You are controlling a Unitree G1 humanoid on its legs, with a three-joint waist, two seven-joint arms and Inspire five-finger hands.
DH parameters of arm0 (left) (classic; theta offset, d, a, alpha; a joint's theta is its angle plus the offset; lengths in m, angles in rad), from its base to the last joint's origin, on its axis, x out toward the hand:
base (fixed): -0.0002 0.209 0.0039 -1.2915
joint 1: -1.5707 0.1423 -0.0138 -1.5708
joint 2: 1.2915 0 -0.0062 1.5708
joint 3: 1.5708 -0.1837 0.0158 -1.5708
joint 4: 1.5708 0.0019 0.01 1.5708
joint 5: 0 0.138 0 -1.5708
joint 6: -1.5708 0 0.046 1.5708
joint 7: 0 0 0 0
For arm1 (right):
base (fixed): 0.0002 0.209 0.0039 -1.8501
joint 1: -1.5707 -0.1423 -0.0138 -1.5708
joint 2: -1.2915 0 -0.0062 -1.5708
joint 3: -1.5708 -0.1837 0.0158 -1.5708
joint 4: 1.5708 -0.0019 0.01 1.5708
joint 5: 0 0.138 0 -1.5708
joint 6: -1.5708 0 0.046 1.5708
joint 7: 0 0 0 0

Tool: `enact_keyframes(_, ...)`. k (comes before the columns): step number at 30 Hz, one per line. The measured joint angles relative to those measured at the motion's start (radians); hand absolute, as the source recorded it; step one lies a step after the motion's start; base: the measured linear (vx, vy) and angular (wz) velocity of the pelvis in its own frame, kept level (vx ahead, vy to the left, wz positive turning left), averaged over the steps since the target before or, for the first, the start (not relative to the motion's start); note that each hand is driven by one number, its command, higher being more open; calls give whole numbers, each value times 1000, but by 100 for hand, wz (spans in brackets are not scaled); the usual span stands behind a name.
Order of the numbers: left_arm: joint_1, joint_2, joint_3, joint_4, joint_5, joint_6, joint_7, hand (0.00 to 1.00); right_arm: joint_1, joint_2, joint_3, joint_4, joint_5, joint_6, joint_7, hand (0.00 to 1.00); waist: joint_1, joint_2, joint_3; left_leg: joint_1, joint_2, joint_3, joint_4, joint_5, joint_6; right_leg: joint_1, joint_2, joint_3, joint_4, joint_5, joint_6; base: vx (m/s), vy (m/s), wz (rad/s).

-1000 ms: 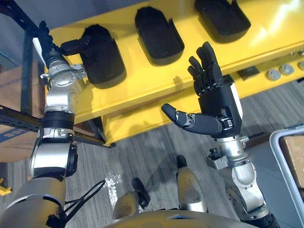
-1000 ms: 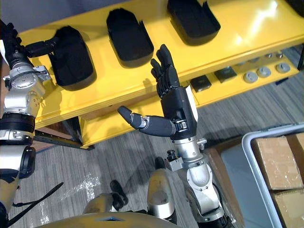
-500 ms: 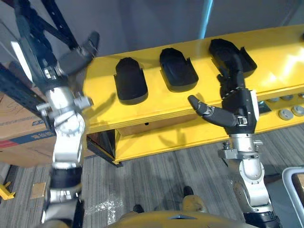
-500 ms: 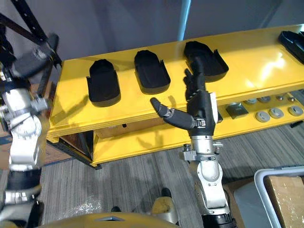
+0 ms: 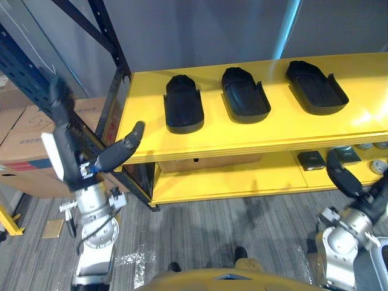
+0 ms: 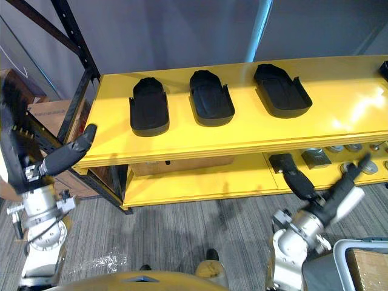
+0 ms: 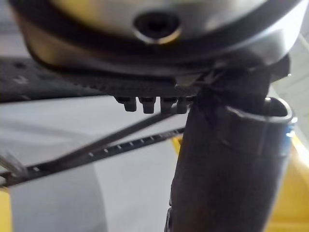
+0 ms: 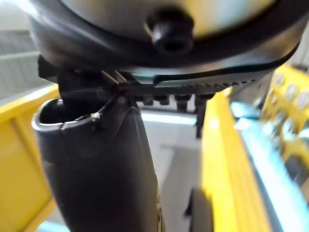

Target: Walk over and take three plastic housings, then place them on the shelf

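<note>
Three black plastic housings lie in a row on the yellow shelf's top board [image 5: 364, 115]: the left housing [image 5: 183, 111], the middle housing [image 5: 245, 102] and the right housing [image 5: 316, 86]. My left hand [image 5: 65, 156] is held up left of the shelf's corner, open, fingers straight and thumb [image 5: 121, 150] pointing toward the shelf edge, holding nothing. My right hand [image 6: 336, 197] hangs low at the right, in front of the lower shelf, open and empty, well below the housings.
The lower yellow shelf [image 6: 200, 182] carries small dark boxes [image 6: 315, 157] and round metal parts [image 6: 364, 167]. Black rack uprights [image 5: 112, 42] and cardboard boxes [image 5: 27, 136] stand at the left. A grey bin [image 6: 330, 273] with a carton sits on the floor at the lower right.
The camera has pulled back, so the shelf looks smaller. My left hand has come off the left housing and risen. My right hand has dropped low.
</note>
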Motion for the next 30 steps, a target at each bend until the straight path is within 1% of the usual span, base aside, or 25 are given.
enact_keyframes(1,21,-25,-5,48,20,-1,44,100,28,16,-9,32,10,0,-8,100,-1,-2,-2,0,3,-2,-2,1,-1,3,2,-4,-3,0,0,17,-12,5)
enact_keyframes(2,32,-34,-14,75,32,-2,65,100,42,24,-9,52,16,-1,-9,100,-2,-4,-3,1,4,-4,-3,1,-2,6,3,-7,-5,0,0,9,-17,14)
enact_keyframes(3,57,-54,-36,164,57,-1,103,100,68,45,1,133,62,-1,0,100,1,-13,-8,3,11,-5,-3,0,-4,15,5,-17,-6,-1,0,0,-16,11)
enact_keyframes(5,74,-69,-40,224,80,-1,129,100,73,64,17,195,105,-1,6,100,4,-21,-13,4,17,-5,-4,-2,-7,16,7,-20,-6,-1,-1,-7,-17,9)
enact_keyframes(6,83,-81,-39,292,84,2,134,100,83,87,31,256,144,-1,17,100,10,-28,-16,6,19,-7,-5,-3,-7,22,7,-27,-5,-3,-3,-10,-10,9)
enact_keyframes(7,85,-86,-40,373,83,4,136,100,85,106,44,319,181,1,36,100,24,-33,-15,20,19,-8,-4,-3,-8,35,7,-31,-3,-6,-6,-18,-3,7)
enact_keyframes(9,98,-93,-37,471,82,10,132,100,92,123,62,396,235,10,76,100,33,-39,-24,32,19,-9,-5,-6,-11,44,5,-37,6,-17,-8,-13,1,5)
enact_keyframes(10,108,-96,-36,531,83,34,118,100,93,137,70,454,265,24,118,100,37,-45,-31,34,19,-17,-5,-12,-13,48,3,-45,17,-28,-11,-24,0,16)
enact_keyframes(11,108,-97,-36,600,83,59,100,100,90,148,73,515,294,43,162,100,47,-52,-38,34,19,-21,-6,-17,-13,49,2,-49,20,-37,-14,-23,0,14)
enact_keyframes(12,106,-98,-34,636,82,78,86,100,91,150,72,546,304,54,186,100,56,-55,-40,34,19,-21,-7,-17,-13,49,2,-51,21,-42,-14,-17,-4,8)
enact_keyframes(13,101,-106,-23,716,79,126,53,100,80,150,67,615,333,95,241,100,62,-63,-45,34,19,-23,-11,-17,-13,49,2,-58,21,-45,-14,-1,-7,9)
enact_keyframes(14,94,-119,3,813,77,169,24,100,55,148,55,701,341,136,296,100,64,-64,-56,37,18,-28,-26,-10,-12,50,1,-65,21,-50,-14,2,-6,12)
enact_keyframes(15,88,-125,17,866,76,191,9,100,44,145,51,748,354,151,323,100,64,-64,-60,42,17,-30,-35,-6,-14,51,2,-69,21,-52,-14,43,4,12)
enact_keyframes(16,71,-135,50,965,75,240,-19,100,21,143,34,823,362,192,376,100,69,-69,-59,55,17,-32,-35,-7,-15,67,2,-71,19,-55,-12,59,12,9)
enact_keyframes(17,57,-133,95,1034,41,280,-49,100,12,143,8,878,377,248,424,100,80,-68,-60,65,17,-35,-35,-8,-17,82,3,-74,12,-55,-11,75,14,7)
enact_keyframes(18,48,-133,114,1064,25,293,-56,100,8,142,-17,893,392,269,443,100,84,-70,-59,70,17,-36,-35,-6,-21,89,3,-75,11,-54,-9,53,9,9)
enact_keyframes(20,41,-128,156,1120,-107,334,-116,100,-7,142,-71,920,397,329,475,100,88,-71,-60,73,15,-44,-35,-4,-19,98,0,-80,10,-51,-5,45,11,10)
enact_keyframes(21,33,-122,163,1147,-238,354,-180,100,-25,140,-98,934,399,384,506,100,93,-73,-54,81,15,-46,-35,-5,-19,106,1,-81,9,-51,-5,40,14,5)
enact_keyframes(22,31,-120,164,1151,-259,362,-195,100,-27,138,-100,936,399,397,513,100,94,-73,-53,82,15,-45,-35,-5,-19,106,1,-80,9,-51,-5,37,12,-2)
enact_keyframes(24,11,-97,162,1176,-394,419,-311,100,-51,128,-117,965,396,453,571,100,101,-84,-50,89,14,-45,-35,-5,-20,116,5,-81,2,-51,-5,0,0,0)
enact_keyframes(26,-14,-83,163,1202,-458,443,-379,100,-65,123,-122,975,385,471,588,100,106,-86,-50,91,13,-46,-35,-4,-20,121,6,-81,-5,-50,-6,0,0,0)
enact_keyframes(27,-30,-82,163,1215,-520,444,-419,100,-80,118,-127,982,366,473,589,100,106,-85,-49,91,12,-46,-35,-4,-20,121,6,-81,-7,-50,-6,-3,-2,-3)
enact_keyframes(30,-63,-87,155,1234,-654,444,-472,100,-114,105,-125,1004,343,468,587,100,107,-79,-48,99,11,-43,-35,-4,-20,124,6,-76,-7,-50,-6,-6,3,-6)
